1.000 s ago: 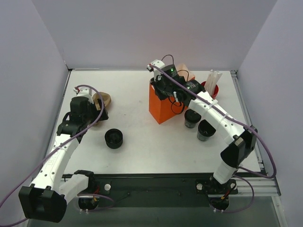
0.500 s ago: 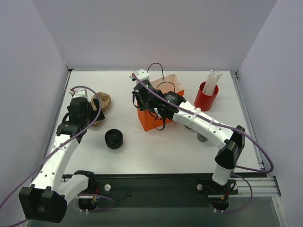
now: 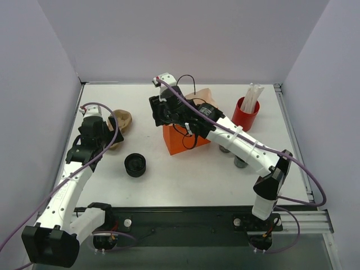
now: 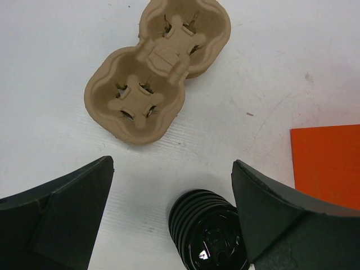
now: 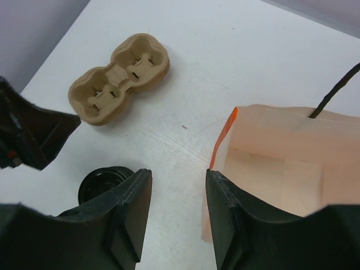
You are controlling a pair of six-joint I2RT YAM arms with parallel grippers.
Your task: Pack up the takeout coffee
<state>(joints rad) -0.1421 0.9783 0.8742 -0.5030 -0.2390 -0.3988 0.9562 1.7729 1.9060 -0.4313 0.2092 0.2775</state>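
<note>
Your right pincer (image 5: 175, 216) has swung left past the orange bag (image 3: 181, 140) and hangs beside its open mouth, moderately parted and empty. Your left pincer (image 4: 171, 222) gapes wide, empty, by the brown cup carrier. The takeout coffee (image 3: 241, 163) stands on the tabletop (image 3: 197, 183) right of the bag, mostly hidden under your right arm.
</note>
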